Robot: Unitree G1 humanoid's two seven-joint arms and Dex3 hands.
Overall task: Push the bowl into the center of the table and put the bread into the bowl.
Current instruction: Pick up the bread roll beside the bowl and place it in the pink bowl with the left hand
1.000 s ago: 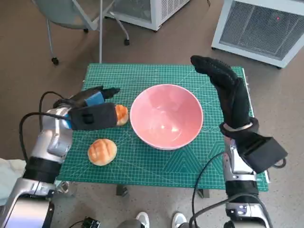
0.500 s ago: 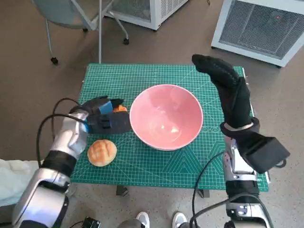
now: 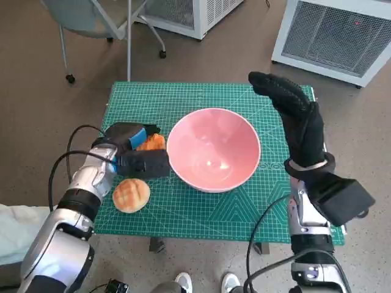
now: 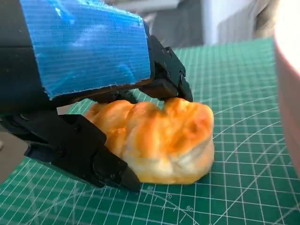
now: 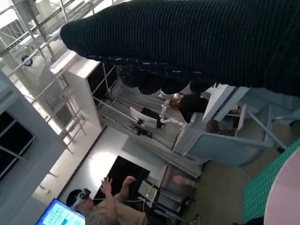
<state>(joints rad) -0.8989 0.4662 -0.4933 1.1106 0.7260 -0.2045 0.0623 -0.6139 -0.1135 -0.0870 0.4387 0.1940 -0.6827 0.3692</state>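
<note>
The pink bowl [image 3: 214,149] stands empty near the middle of the green mat [image 3: 183,97]; its rim also shows in the left wrist view [image 4: 288,70]. A golden piece of bread [image 3: 152,142] lies on the mat just left of the bowl. My left hand [image 3: 131,148] grips it, with fingers [image 4: 165,80] on its top and the thumb against its side. The bread [image 4: 161,140] still rests on the mat. My gloved right hand [image 3: 292,113] is raised by the bowl's right side, fingers together, holding nothing.
A round bun [image 3: 131,195] lies on the mat near the front left, close to my left wrist. A chair [image 3: 91,18] and white units [image 3: 342,36] stand on the floor beyond the table. A person [image 5: 101,208] sits far off in the right wrist view.
My left hand has come down to the bread beside the bowl and closed around it. The right hand has stayed raised, drifting slightly. The bowl has not moved.
</note>
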